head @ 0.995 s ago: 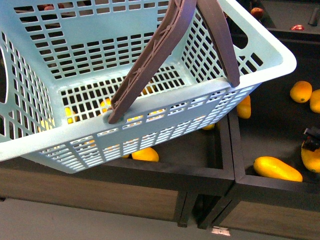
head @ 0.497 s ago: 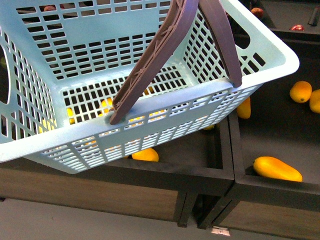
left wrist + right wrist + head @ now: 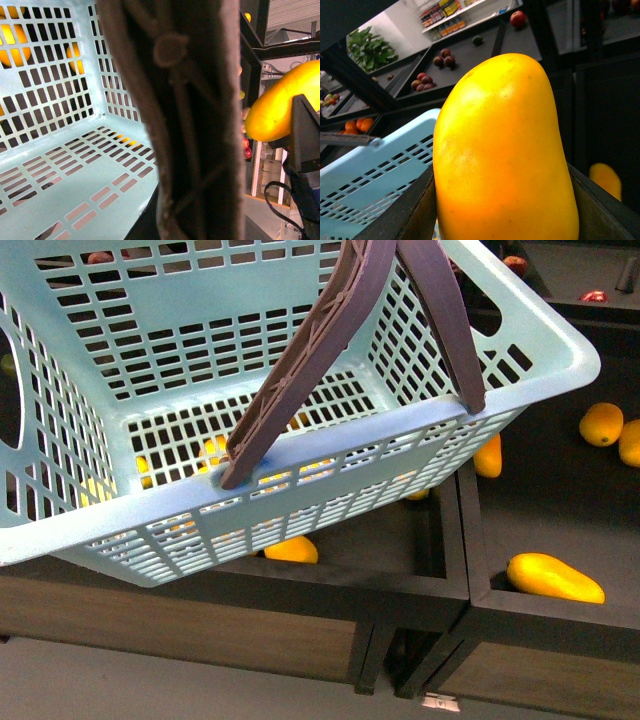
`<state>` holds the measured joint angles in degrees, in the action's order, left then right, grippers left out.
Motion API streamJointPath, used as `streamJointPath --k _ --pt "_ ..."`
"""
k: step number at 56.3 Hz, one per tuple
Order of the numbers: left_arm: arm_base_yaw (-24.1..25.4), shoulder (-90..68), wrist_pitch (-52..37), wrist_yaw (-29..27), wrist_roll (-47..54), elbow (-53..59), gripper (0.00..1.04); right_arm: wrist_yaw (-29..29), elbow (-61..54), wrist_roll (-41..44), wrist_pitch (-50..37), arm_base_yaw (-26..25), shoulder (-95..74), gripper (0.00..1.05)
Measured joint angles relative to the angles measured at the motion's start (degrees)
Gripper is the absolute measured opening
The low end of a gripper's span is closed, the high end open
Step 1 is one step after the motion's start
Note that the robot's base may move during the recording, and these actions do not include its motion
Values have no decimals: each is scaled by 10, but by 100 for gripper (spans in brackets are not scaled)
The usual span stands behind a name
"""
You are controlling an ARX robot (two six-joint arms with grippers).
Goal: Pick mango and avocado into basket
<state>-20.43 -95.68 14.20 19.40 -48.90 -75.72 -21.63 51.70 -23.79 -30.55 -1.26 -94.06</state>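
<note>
On the left, the basket [image 3: 100, 530] hangs tilted above the dark fruit shelf [image 3: 440, 590]. Its floor is bare; the yellow that you see through the slots is fruit lying below it. Your left hand is clenched on the basket's handle. The left wrist view is mostly filled by the brown handles [image 3: 300, 370], very near. Hold the basket quiet, with its mouth open toward the right.

On the right, your right hand [image 3: 506, 212] is clenched on the mango [image 3: 505, 145], which is beside the basket and not yet inside. Carry it over the rim, pass clear of the handles, and go down near the floor before you loosen, because I judge a smooth fruit may roll on a tilted floor. I cannot find the avocado with certainty.
</note>
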Motion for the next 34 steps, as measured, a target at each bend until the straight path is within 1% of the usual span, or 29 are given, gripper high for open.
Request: streamJointPath --k 10,16,26,34 --pt "0 0 0 -1 0 0 6 23 8 -1 1 85 -22 63" --pt "0 0 0 -1 0 0 6 40 13 -7 -8 127 -38 63" --pt "0 0 0 -1 0 0 6 54 13 4 -10 175 -49 64" --pt "0 0 0 1 0 0 6 66 12 16 -5 194 -55 84"
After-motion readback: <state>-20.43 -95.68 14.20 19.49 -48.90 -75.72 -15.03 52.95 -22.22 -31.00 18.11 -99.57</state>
